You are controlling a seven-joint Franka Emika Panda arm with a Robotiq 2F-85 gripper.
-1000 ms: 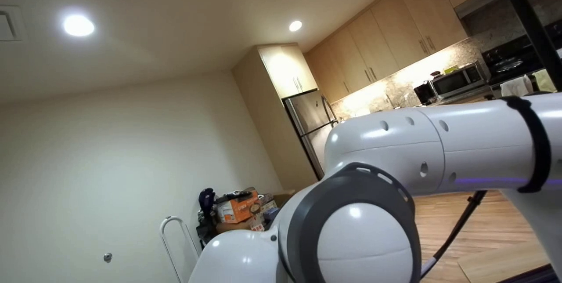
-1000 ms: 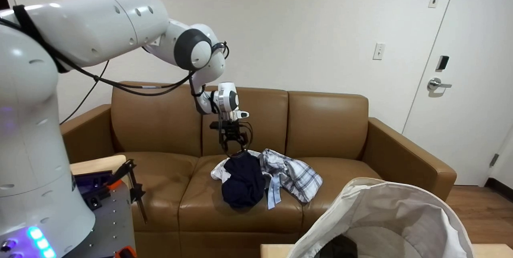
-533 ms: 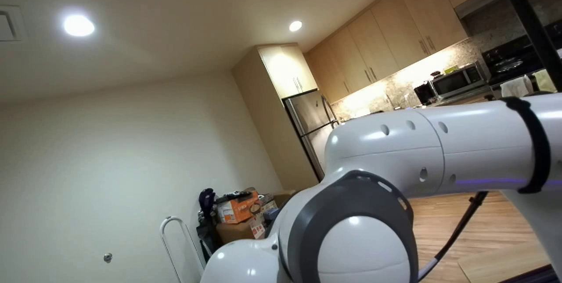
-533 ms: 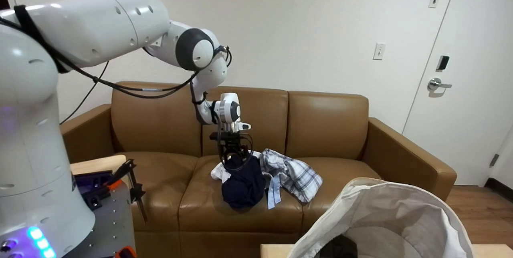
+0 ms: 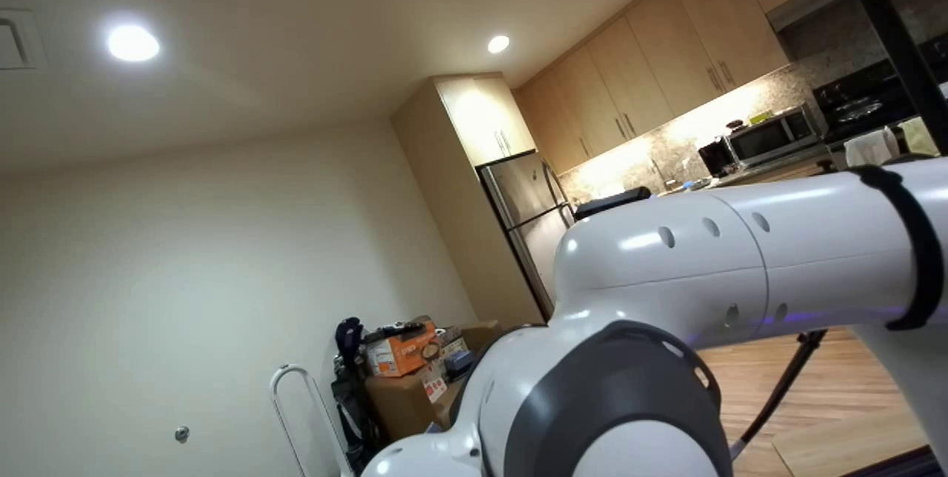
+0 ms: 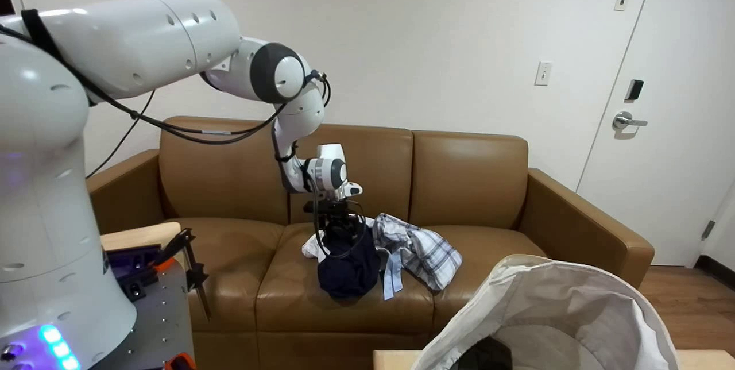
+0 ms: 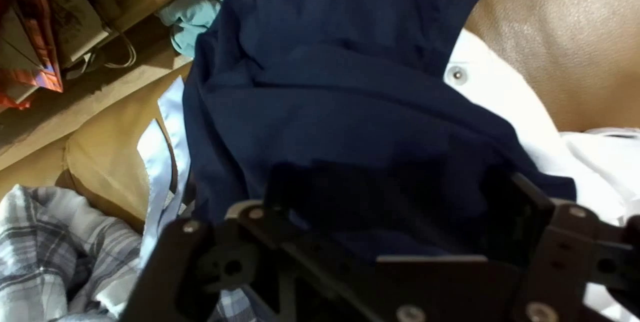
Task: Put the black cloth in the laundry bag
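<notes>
Jaws spread wide, the gripper (image 7: pixel 392 184) is right over the dark cloth (image 7: pixel 335 92), likely to pinch a thick fold, while the bag (image 6: pixel 626 312) gapes, presumably for the drop!

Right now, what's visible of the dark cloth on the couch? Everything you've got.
The dark cloth looks soft, matte and plain, navy to near-black, bunched in loose folds; its cut is unclear. It lies heaped on the middle of the couch, partly over a white garment, with a plaid garment and pale blue strips beside it. The gripper stands open over its backrest-side end; whether it touches the cloth cannot be told.
</notes>
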